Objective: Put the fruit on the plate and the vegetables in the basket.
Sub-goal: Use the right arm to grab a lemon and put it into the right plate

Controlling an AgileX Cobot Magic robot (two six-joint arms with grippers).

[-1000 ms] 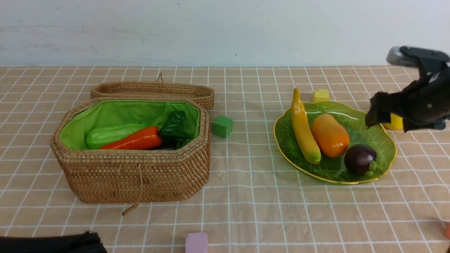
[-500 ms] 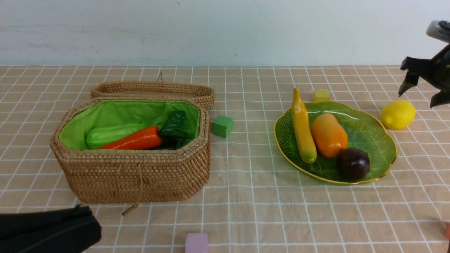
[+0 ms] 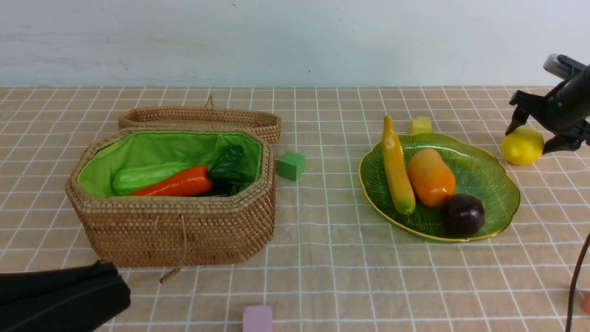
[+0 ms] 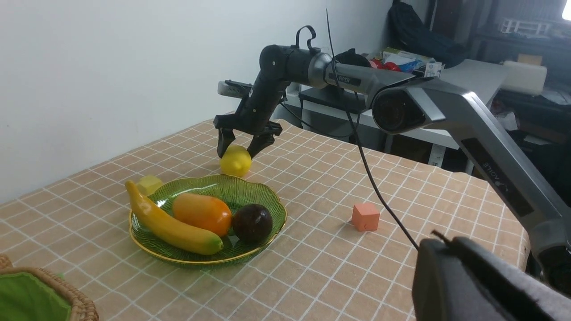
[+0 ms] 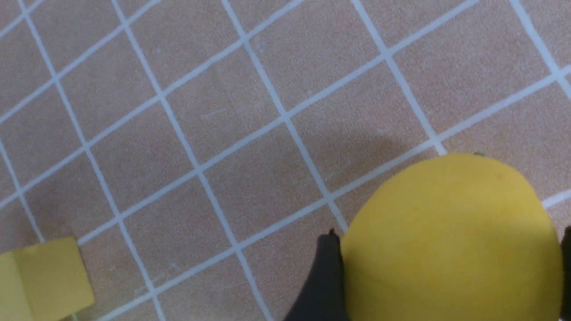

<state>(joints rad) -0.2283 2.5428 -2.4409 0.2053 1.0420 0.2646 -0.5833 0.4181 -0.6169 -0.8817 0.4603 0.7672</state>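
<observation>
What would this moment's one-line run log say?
right hand: open, straddling lemon | lemon: on cloth beside plate | plate: banana, mango, mangosteen

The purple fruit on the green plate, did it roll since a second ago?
Yes. The mangosteen rolled left along the plate, away from its right rim, and now rests against the mango. Its green cap no longer shows.
</observation>
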